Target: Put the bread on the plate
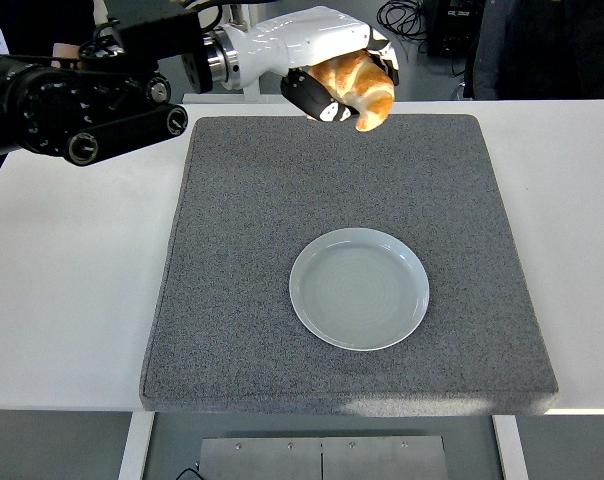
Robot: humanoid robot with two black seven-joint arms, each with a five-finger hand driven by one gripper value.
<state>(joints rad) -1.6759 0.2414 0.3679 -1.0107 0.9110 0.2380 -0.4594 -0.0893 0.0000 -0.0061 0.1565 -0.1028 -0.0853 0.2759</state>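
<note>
While the plate (359,288) sits bare mid-mat, left hand (334,80) grips the bread (358,85) aloft over the bench's far edge, clear for carriage.

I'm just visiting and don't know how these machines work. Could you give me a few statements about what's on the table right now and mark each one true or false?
1. The left hand is holding the bread. True.
2. The bread already lies on the plate. False: the plate holds nothing, and the bread is up in the hand over the far edge of the grey mat.
3. The plate sits on the grey mat. True.
4. The plate is bright red. False: it is pale blue-grey.
5. Both robot arms reach over the table. False: only the left arm shows.
</note>
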